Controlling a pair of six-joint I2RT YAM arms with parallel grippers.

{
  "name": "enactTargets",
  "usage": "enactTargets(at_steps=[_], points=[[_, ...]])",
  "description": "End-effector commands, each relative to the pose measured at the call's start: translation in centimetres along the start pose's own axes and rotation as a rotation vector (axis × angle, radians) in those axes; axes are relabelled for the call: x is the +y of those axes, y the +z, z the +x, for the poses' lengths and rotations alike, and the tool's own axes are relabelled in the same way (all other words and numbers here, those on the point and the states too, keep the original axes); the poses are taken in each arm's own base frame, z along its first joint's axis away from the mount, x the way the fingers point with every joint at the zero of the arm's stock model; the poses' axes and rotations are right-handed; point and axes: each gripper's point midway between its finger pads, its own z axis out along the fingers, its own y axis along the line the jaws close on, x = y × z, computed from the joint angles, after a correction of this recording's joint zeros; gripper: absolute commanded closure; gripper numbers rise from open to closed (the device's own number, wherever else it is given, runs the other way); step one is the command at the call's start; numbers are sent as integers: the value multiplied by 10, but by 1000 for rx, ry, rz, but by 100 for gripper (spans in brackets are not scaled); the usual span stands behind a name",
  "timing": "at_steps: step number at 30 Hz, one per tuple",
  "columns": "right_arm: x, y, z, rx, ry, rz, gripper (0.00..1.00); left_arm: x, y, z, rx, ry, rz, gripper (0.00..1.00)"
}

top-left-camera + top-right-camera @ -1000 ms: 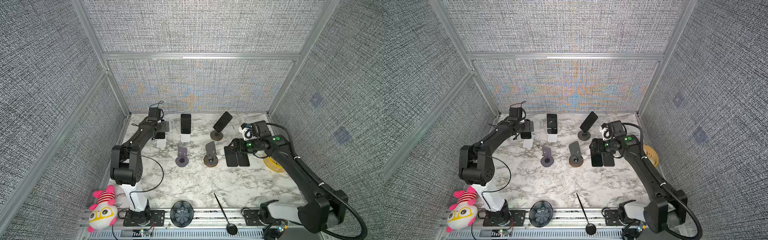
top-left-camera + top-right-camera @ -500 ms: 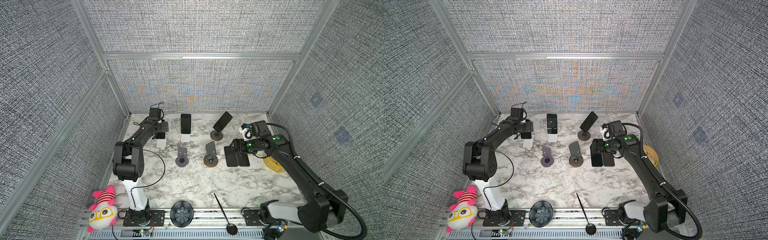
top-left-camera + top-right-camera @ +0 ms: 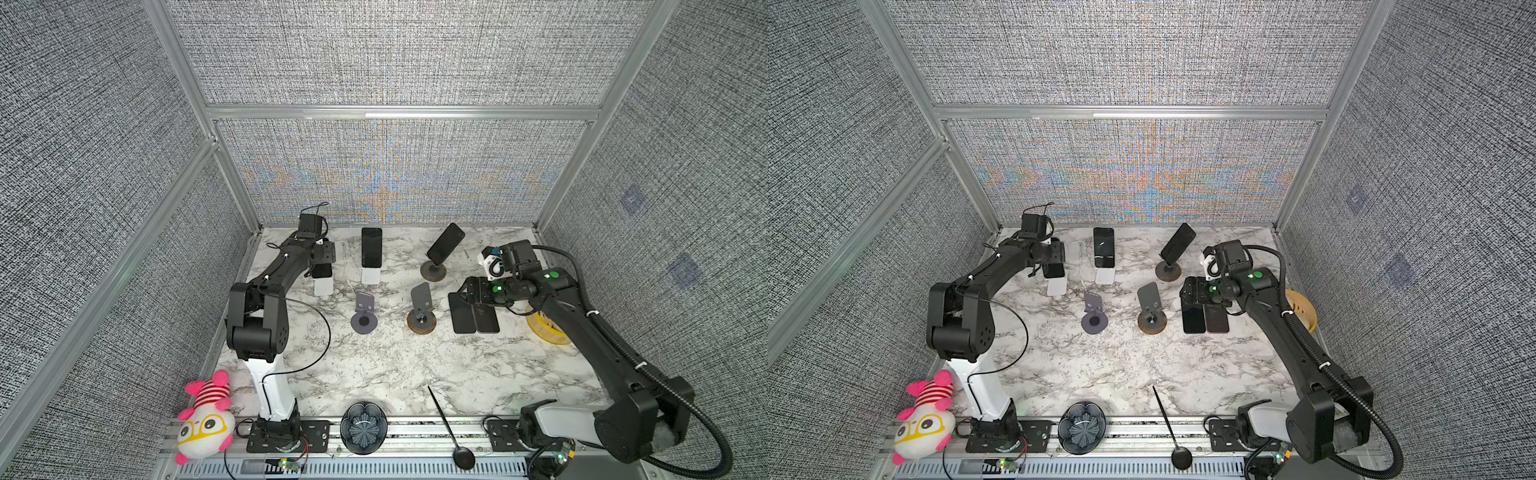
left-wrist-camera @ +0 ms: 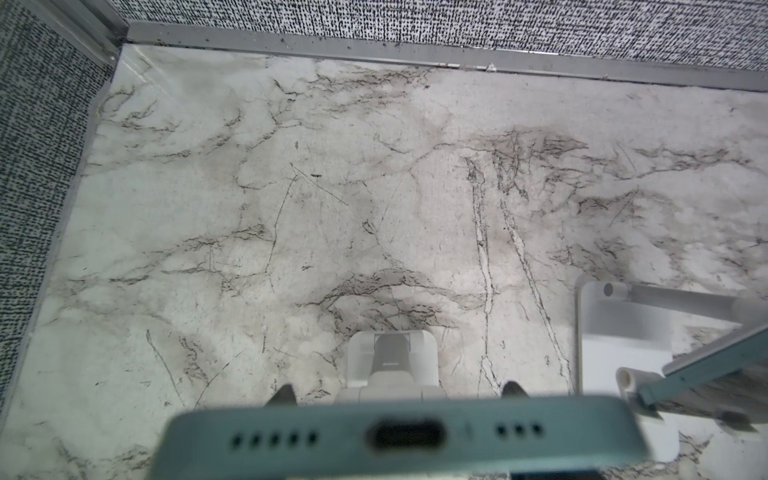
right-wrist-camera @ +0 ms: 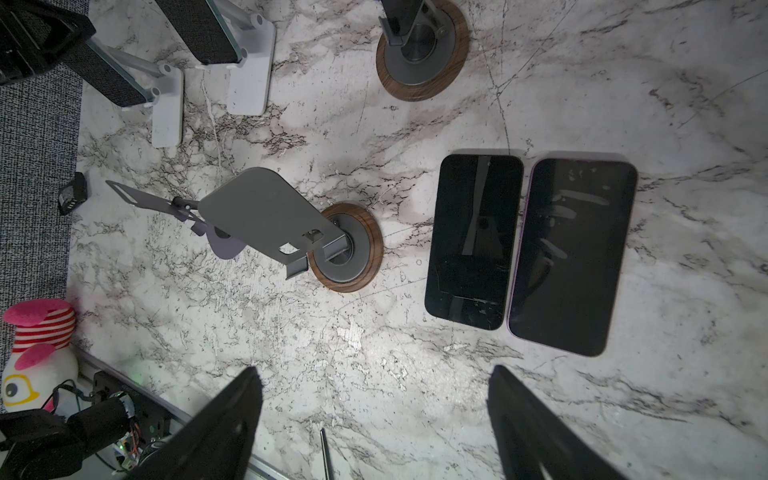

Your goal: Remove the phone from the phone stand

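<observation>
At the back left a teal-edged phone [image 3: 322, 271] [image 3: 1054, 270] stands in a white phone stand [image 3: 323, 287]. My left gripper [image 3: 323, 254] sits over its upper end. In the left wrist view the phone's port edge [image 4: 399, 436] lies blurred across my left gripper [image 4: 400, 392]. Both dark fingertips [image 4: 286, 395] peek out just past that edge, above the stand's hinge [image 4: 392, 357]. Contact with the phone is hidden. My right gripper [image 3: 459, 297] [image 5: 374, 415] hangs open and empty at the right.
A second phone [image 3: 371, 247] on a white stand and a tilted phone [image 3: 445, 243] on a round wooden-base stand are at the back. Two empty stands [image 3: 364, 316] [image 3: 422, 309] stand mid-table. Two phones [image 3: 473, 318] lie flat right, beside a yellow basket [image 3: 544, 328]. A spoon [image 3: 451, 428] lies in front.
My left arm's elbow has shifted toward the back while its gripper stayed at the phone. The phone is still on its stand. The right arm has not moved.
</observation>
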Motion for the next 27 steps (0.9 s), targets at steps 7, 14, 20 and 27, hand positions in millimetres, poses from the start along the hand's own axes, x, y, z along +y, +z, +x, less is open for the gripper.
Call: enactTargets(at_steps=[7,14,20,27], points=[[1,-1,1,-5,1,-4,14,2,-31,-12,-20,4,-6,34],[2,-4,2,-9,-3,-9,14,1,-56,-16,-37,-11,12,37],[2,-5,3,-9,-10,-9,14,-1,-83,-2,16,-20,43,44],[0,-8,5,-21,-22,-2,14,2,-116,37,107,-77,62,56]])
